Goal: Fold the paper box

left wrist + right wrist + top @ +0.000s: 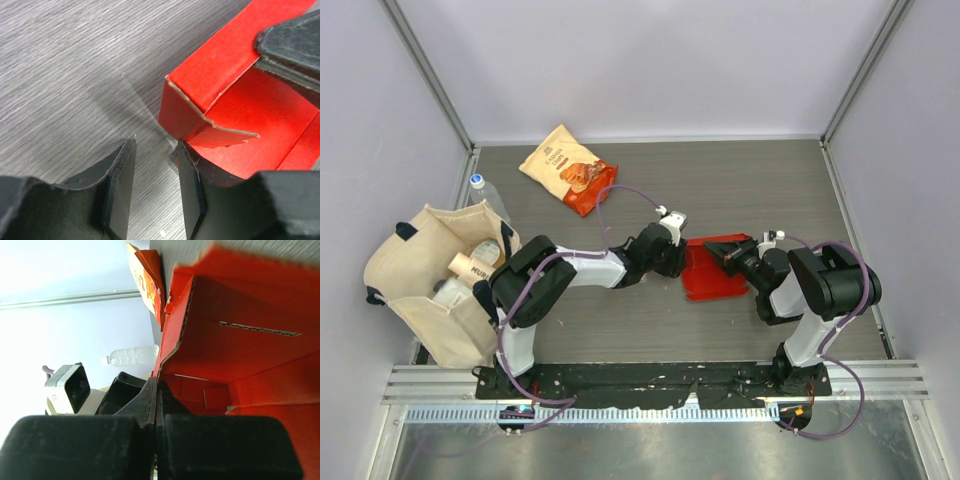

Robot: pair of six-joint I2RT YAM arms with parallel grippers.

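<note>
The red paper box point(713, 275) lies partly folded at mid-table between my two grippers, with walls raised and open towards the right arm. My left gripper point(677, 262) is at its left edge. In the left wrist view it point(156, 146) is open with only bare table between the jaws, and its right finger point(192, 185) sits against the box's near corner point(185, 115). My right gripper point(730, 256) is reaching over the box from the right, its fingertips at the back wall. In the right wrist view it point(157, 386) is shut on the edge of a box wall point(240, 355).
An orange-and-cream snack bag point(568, 168) lies at the back left. A clear bottle point(485, 195) and a cream tote bag point(435, 280) holding several items stand at the left edge. Pale walls enclose the table on three sides.
</note>
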